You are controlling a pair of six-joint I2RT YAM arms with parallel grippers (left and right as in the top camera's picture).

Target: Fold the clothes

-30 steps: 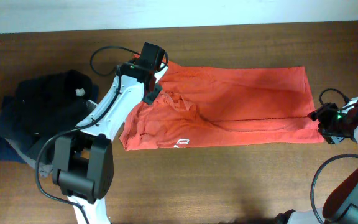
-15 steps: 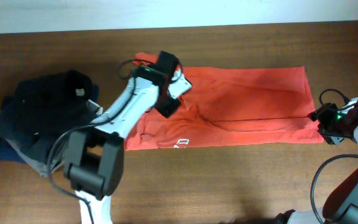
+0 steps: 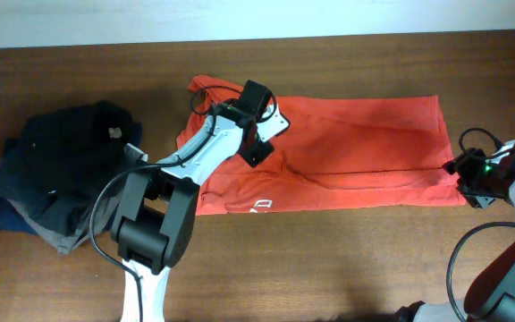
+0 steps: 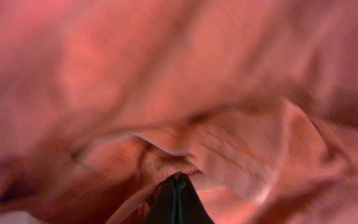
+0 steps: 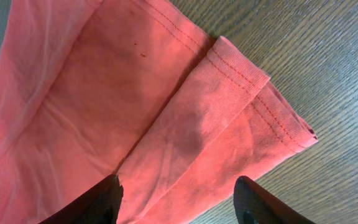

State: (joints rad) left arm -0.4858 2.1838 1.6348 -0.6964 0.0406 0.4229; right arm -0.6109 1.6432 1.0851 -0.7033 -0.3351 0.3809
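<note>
The red-orange T-shirt (image 3: 356, 148) lies spread across the wooden table (image 3: 356, 259), its white lettering (image 3: 262, 206) at the front hem. My left gripper (image 3: 259, 150) is low over the shirt's left part, fingers pressed together on a bunched fold. In the left wrist view, blurred red cloth (image 4: 229, 124) fills the frame around the shut fingertips (image 4: 178, 198). My right gripper (image 3: 461, 170) hovers at the shirt's right front corner. Its dark fingers (image 5: 104, 199) stand wide apart above the stitched hem corner (image 5: 253, 106), holding nothing.
A heap of black, navy and grey garments (image 3: 61, 170) lies at the table's left. The left arm's links and cable (image 3: 186, 165) stretch over the shirt's left edge. A pale wall (image 3: 257, 18) borders the table's far edge.
My left gripper has closed and travelled right over the shirt, dragging the shirt's left edge and front left corner rightward. The right arm has stayed still.
</note>
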